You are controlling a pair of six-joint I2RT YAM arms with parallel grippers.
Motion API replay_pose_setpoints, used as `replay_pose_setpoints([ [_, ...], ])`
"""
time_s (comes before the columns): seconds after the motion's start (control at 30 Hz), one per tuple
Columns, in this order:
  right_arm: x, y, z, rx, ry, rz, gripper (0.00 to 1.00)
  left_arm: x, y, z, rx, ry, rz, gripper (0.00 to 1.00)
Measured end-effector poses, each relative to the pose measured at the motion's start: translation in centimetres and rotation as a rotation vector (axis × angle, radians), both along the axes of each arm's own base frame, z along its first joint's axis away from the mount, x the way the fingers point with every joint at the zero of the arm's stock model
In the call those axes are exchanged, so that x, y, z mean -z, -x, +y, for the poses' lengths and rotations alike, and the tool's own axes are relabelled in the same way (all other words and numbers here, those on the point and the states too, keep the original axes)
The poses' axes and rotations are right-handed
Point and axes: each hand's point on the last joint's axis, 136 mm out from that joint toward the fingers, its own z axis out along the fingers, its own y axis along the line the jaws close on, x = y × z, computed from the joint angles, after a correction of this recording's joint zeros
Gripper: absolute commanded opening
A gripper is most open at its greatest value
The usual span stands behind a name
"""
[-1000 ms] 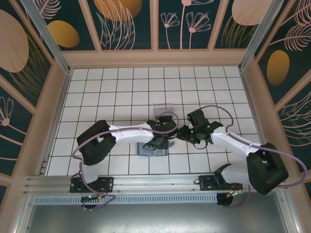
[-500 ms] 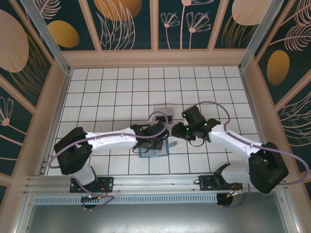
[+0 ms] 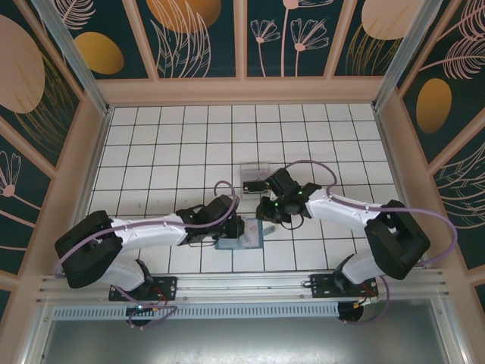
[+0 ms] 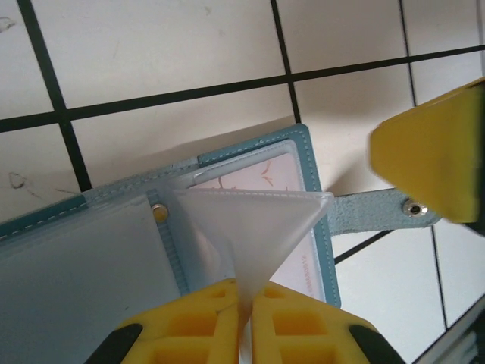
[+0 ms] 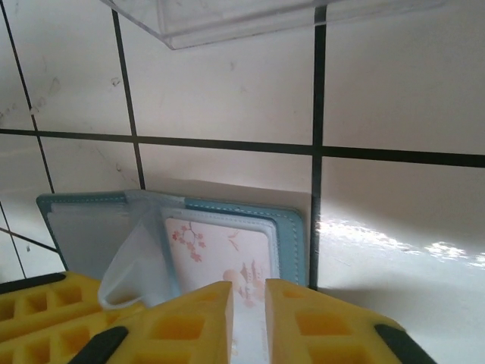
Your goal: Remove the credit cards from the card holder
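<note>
The teal card holder lies open on the tiles, its snap strap sticking out to the side. My left gripper is shut on a translucent sleeve page, lifted into a tent above the holder. Under it a pale pink credit card with blossom print sits in a sleeve. My right gripper hovers above the holder's strap side, jaws a narrow gap apart. In the top view the left gripper and right gripper meet at the holder.
A clear plastic tray stands one tile beyond the holder, and its edge hangs just ahead of my right gripper. The right gripper's finger is close to the strap. White tiled floor extends around, walled by wooden frames.
The right gripper has moved left toward the holder and its jaws have narrowed. The left arm's elbow has swung out left while its gripper stays at the holder.
</note>
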Motion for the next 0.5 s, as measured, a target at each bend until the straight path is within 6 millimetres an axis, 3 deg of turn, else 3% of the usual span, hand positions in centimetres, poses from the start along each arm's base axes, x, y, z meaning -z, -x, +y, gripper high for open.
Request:
replay_pose_setpoints([
  [0.27, 0.9, 0.3, 1.8, -0.033, -0.079, 0.031, 0.14, -0.1, 0.2, -0.4, 0.023, 0.095, -0.003, 0.17],
  [0.5, 2.9, 1.3, 2.6, -0.056, -0.102, 0.09, 0.14, -0.6, 0.3, -0.2, 0.021, 0.118, -0.016, 0.24],
])
